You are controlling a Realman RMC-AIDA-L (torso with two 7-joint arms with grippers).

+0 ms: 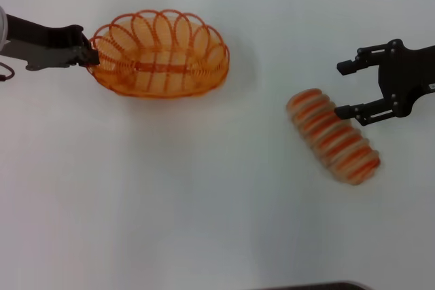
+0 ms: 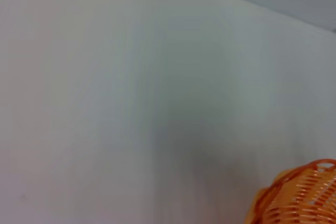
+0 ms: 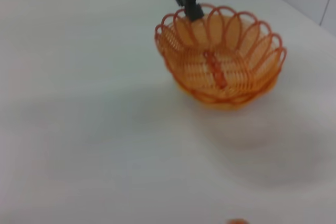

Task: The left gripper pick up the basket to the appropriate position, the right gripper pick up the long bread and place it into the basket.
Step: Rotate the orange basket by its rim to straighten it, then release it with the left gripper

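White tabletop [image 1: 204,222]. Left gripper [image 1: 90,56] clamped on basket [image 1: 160,53] rim at 10 o'clock. Right gripper [image 1: 348,89], fingers apart, near long bread [image 1: 333,136] at 4 o'clock. Risk: thin rim hold slips, basket tilts.

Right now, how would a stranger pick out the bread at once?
On the white table, look at the robot's right side, just below the open right gripper. The bread lies there slanted: a long ridged loaf striped orange and cream, solid, unlike the wire basket.
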